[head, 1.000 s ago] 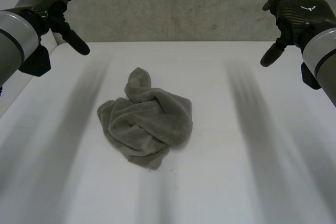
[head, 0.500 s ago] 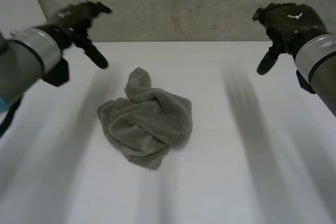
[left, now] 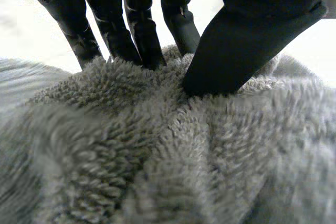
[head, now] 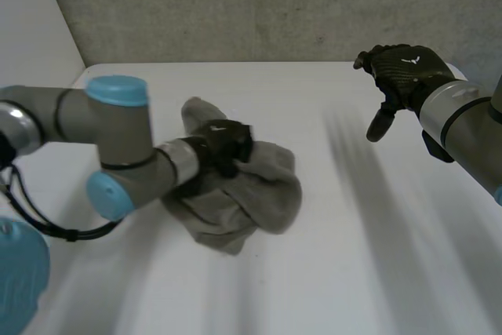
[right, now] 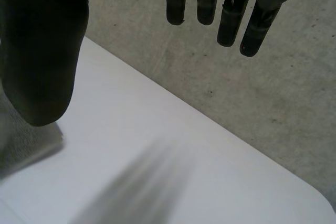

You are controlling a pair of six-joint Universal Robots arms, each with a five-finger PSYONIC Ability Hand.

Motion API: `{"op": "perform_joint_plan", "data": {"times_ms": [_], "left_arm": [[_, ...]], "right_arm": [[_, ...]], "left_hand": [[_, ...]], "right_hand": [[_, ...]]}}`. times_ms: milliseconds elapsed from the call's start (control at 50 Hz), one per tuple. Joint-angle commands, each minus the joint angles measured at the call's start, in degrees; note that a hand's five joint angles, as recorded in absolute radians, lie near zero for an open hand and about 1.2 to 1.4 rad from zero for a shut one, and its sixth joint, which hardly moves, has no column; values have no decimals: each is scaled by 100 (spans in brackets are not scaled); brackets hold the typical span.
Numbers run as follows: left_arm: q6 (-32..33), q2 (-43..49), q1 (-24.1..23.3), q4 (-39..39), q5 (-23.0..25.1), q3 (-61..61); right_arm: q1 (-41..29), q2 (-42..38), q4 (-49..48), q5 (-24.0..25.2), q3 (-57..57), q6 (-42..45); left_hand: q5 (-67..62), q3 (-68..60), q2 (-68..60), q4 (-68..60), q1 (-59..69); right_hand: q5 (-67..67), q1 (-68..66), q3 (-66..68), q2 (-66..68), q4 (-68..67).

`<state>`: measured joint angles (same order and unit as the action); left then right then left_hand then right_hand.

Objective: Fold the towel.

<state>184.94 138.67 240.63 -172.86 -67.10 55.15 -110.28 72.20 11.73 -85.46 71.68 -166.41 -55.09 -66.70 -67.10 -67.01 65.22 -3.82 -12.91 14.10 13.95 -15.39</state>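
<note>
A crumpled grey towel (head: 263,194) lies in a heap on the white table (head: 376,256), left of the middle. My left hand (head: 227,143) is down on the top of the heap. In the left wrist view its fingers (left: 131,24) and thumb (left: 236,51) dig into the pile of the towel (left: 157,156) and pinch a ridge of cloth between them. My right hand (head: 400,76) hovers above the table at the back right, well clear of the towel. There its fingers (right: 231,14) hang straight and apart from the thumb (right: 37,51), holding nothing. An edge of the towel (right: 16,145) lies beyond that thumb.
A grey concrete wall (head: 274,5) stands along the table's far edge. My left arm (head: 118,139) stretches low across the left part of the table. Bare table lies in front of the towel and to its right.
My left hand has dropped from the air at the back left onto the towel and closed on it, pushing the heap a little rightward. My right hand has drifted slightly left and lower.
</note>
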Motion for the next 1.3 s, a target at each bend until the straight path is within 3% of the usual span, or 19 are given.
{"op": "perform_joint_plan", "data": {"times_ms": [20,100,220,260,280,300,360,560,740,860,980,1160,1240,1280,1300], "left_arm": [[7,-296,-1244,-344,22,231],[24,-384,-1965,-371,13,732],[253,-419,-2354,-389,-13,1217],[585,-603,-2372,-371,-75,1453],[587,-604,-2372,-371,-75,1454],[700,-761,-2346,-371,-83,1533],[780,-1156,-2136,-380,-145,1665],[640,-2212,-1161,-607,-514,1701],[289,-2029,-501,-749,-742,1490],[244,-1632,-430,-661,-813,1428],[244,-1184,-465,-538,-813,1498],[262,-780,-500,-354,-734,1437],[297,-701,-509,-222,-655,1226],[288,-605,-509,23,-567,780],[288,-604,-509,24,-567,778]], "right_arm": [[59,101,13,-5,-49,12],[68,198,13,3,-40,12],[77,216,13,30,-49,39],[94,216,13,30,-58,126],[94,216,13,30,-58,126],[94,198,13,38,-58,187],[94,154,22,39,-67,337],[50,-126,101,-40,-14,978],[33,-513,953,21,161,1058],[15,-531,813,153,531,988],[6,-725,427,592,918,961],[-125,-1295,453,592,787,1084],[-214,-1472,453,557,478,1410],[-266,-1533,418,408,41,1803],[-266,-1533,418,408,39,1805]], "left_hand": [[-1491,-1330,-1290,-1299,1479],[-1491,-1330,-1290,-1299,1479],[-1056,-895,-855,-864,1043],[2860,3021,3062,3053,-2873],[2880,3041,3081,3072,-2893],[3646,3807,3847,3839,-3659],[4105,4266,4307,4298,-4118],[4645,4806,4846,4837,-4657],[4563,4724,4764,4755,-4575],[4495,4656,4696,4688,-4508],[4461,4622,4663,4654,-4474],[3588,3749,3789,3780,-3600],[2342,2503,2543,2534,-2355],[-837,-676,-635,-644,824],[-854,-693,-653,-661,841]], "right_hand": [[382,291,-410,-395,539],[382,291,-410,-395,539],[382,291,-410,-395,539],[382,291,-410,-395,539],[382,291,-410,-395,539],[382,291,-410,-395,539],[382,291,-410,-395,539],[382,291,-410,-395,539],[382,291,-410,-395,539],[382,291,-410,-395,539],[323,232,-351,-336,480],[-3068,-3160,3041,3056,-2912],[-3915,-4007,3888,3903,-3759],[-5471,-5562,5443,5458,-5314],[-5480,-5571,5452,5467,-5323]]}}
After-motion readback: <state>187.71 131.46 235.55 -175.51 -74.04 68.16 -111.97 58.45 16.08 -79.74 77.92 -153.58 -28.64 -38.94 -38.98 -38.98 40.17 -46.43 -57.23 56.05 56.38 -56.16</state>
